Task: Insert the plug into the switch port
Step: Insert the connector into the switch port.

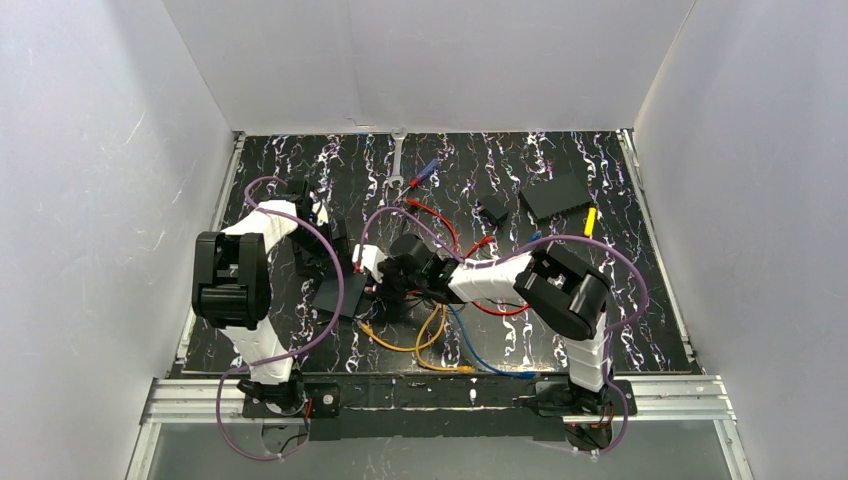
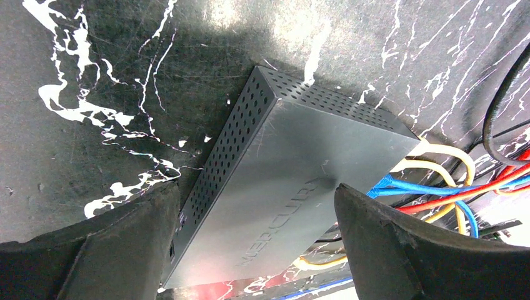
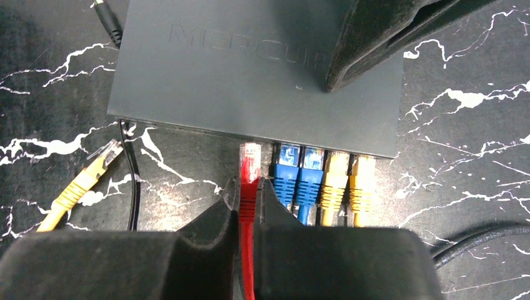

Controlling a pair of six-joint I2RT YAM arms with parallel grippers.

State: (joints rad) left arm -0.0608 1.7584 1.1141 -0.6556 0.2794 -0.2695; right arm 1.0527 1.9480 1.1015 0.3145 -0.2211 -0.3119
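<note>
The switch (image 3: 237,81) is a flat matte-black box lying on the marbled table, its socket edge facing my right wrist camera. My right gripper (image 3: 249,187) is shut on the red plug (image 3: 249,169). The plug's clear tip sits at the socket edge, just left of two blue plugs (image 3: 299,172) and two yellow plugs (image 3: 349,175); how far in it is I cannot tell. My left gripper (image 2: 257,187) stands open and straddles the switch (image 2: 294,162). One of its fingers (image 3: 369,37) rests on the switch's top face. From above, both grippers meet at the switch (image 1: 335,295).
A loose yellow plug (image 3: 94,165) and a black cable (image 3: 132,181) lie left of the red plug. Orange, blue and red cable loops (image 1: 420,345) spread near the arms. A plain black slab (image 1: 556,195), a small black block (image 1: 492,208) and a wrench (image 1: 397,160) lie further back.
</note>
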